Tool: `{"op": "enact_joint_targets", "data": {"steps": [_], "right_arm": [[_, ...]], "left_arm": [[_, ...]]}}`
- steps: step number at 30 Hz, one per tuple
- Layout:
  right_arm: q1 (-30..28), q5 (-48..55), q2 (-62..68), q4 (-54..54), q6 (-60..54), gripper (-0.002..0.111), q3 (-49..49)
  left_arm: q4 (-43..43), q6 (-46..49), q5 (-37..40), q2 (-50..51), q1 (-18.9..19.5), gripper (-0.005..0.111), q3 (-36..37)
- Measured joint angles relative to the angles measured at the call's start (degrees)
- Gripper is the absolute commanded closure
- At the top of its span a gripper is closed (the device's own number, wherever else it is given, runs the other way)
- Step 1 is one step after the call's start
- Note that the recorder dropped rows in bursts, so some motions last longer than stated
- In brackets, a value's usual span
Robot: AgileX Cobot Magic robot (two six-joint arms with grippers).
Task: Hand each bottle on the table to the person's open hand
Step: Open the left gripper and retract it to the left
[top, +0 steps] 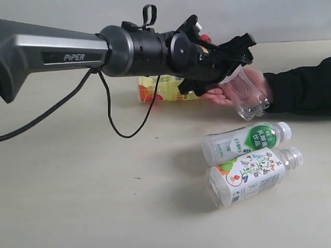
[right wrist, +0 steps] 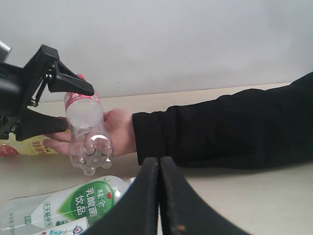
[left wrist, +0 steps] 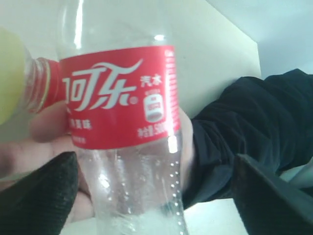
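Observation:
A clear bottle point(top: 249, 97) with a red label point(left wrist: 122, 98) and red cap rests tilted in the person's open hand point(top: 220, 96), whose wrist is covered by a black sleeve. My left gripper point(top: 227, 67) is open, its fingers point(right wrist: 73, 84) standing on either side of this bottle with a gap showing. On the table point(top: 77, 196) lie a yellow-labelled bottle point(top: 155, 88) behind the arm, a green-labelled white-capped bottle point(top: 248, 139), and a floral-labelled one point(top: 248, 175). My right gripper point(right wrist: 159, 161) is shut and empty, well above the table near the green-labelled bottle point(right wrist: 73, 203).
The person's black-sleeved forearm point(top: 302, 88) reaches in from the right over the table. A black cable point(top: 111, 116) hangs from my left arm down towards the tabletop. A pale wall stands behind the table's far edge.

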Motion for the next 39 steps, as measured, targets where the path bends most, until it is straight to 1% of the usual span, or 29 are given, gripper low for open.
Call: {"op": "enact_joint_targets", "data": {"steps": [10,16,18,19,21,24,25,26,27,28,30,33,35,36,37,38,39], "right_arm": [[0.0,0.0,0.0,0.0,0.0,0.108,0.0],[0.0,0.0,0.0,0.0,0.0,0.108,0.0],[0.0,0.0,0.0,0.0,0.0,0.108,0.0],[0.0,0.0,0.0,0.0,0.0,0.108,0.0],[0.0,0.0,0.0,0.0,0.0,0.108,0.0],[0.0,0.0,0.0,0.0,0.0,0.108,0.0],[0.0,0.0,0.0,0.0,0.0,0.108,0.0],[0.0,0.0,0.0,0.0,0.0,0.108,0.0],[0.0,0.0,0.0,0.0,0.0,0.108,0.0],[0.0,0.0,0.0,0.0,0.0,0.108,0.0],[0.0,0.0,0.0,0.0,0.0,0.108,0.0],[0.0,0.0,0.0,0.0,0.0,0.108,0.0],[0.0,0.0,0.0,0.0,0.0,0.108,0.0],[0.0,0.0,0.0,0.0,0.0,0.108,0.0],[0.0,0.0,0.0,0.0,0.0,0.108,0.0],[0.0,0.0,0.0,0.0,0.0,0.108,0.0],[0.0,0.0,0.0,0.0,0.0,0.108,0.0]], "left_arm": [[10.0,0.7,11.6,-7.5,0.0,0.026,0.0],[11.1,8.4,20.3,-12.2,0.0,0.026,0.0],[11.1,11.9,23.2,-13.9,0.0,0.031,0.0],[11.1,13.5,24.4,-14.6,0.0,0.036,0.0],[11.2,16.6,27.5,-16.2,0.0,0.050,0.0],[11.4,21.0,32.0,-18.0,0.0,0.086,0.0],[11.4,22.0,33.8,-18.3,0.0,0.101,0.0],[11.4,23.4,35.6,-18.5,-0.1,0.105,0.0],[11.4,25.9,38.2,-18.7,-0.2,0.105,0.7],[11.4,26.7,39.0,-18.9,-0.3,0.106,1.5],[11.4,28.2,38.3,-20.2,-0.6,0.106,6.2],[11.4,30.1,32.5,-23.6,-0.6,0.106,13.7],[11.4,33.2,23.2,-30.8,-0.6,0.106,26.1],[11.4,33.8,21.0,-33.1,-0.6,0.106,29.2],[11.4,35.0,17.2,-37.4,-0.6,0.106,34.5],[11.4,35.6,15.3,-39.7,-0.6,0.106,37.4],[11.4,36.2,11.8,-44.5,-0.6,0.106,42.3]]}}
